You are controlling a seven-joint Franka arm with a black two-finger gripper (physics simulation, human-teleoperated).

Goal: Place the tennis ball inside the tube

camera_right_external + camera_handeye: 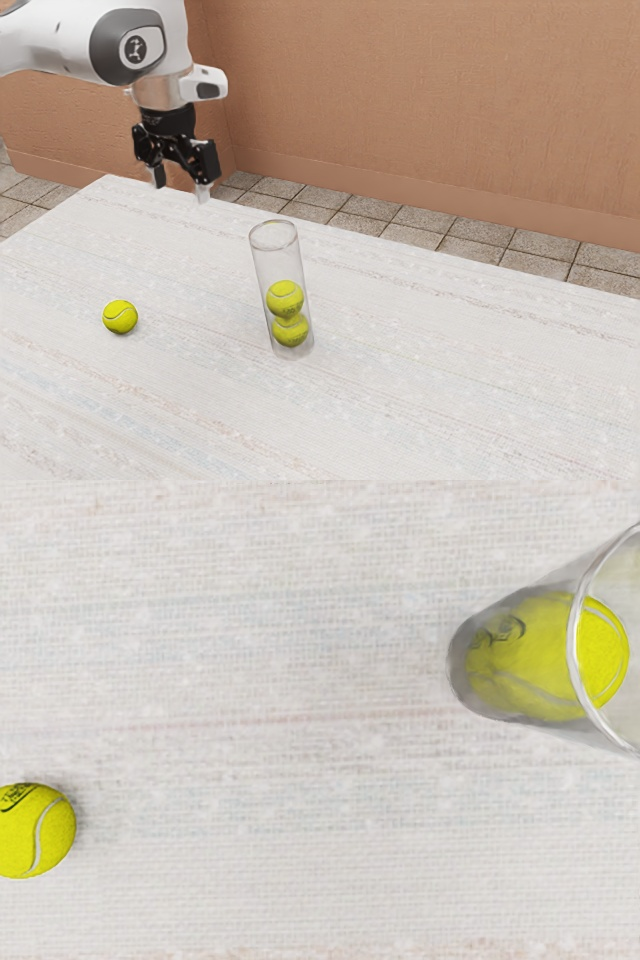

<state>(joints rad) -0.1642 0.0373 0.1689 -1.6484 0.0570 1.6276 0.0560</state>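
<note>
– Pale woven tabletop (pixel 430 400), exterior view. Where's the loose tennis ball (pixel 120 317)?
– On it, apart from the clear tube (pixel 280 262). Likely light, springy, grippy fuzz; pinch at the equator.
– Gripper (pixel 181 187)?
– High, pointing down, fingers apart, empty.
– Wrist view?
– Loose ball well apart from the tube.

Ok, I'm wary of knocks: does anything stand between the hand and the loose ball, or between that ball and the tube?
Nothing visible stands between the hand and the loose ball, nor between that ball and the tube. The ball must clear the tube's rim.
</note>
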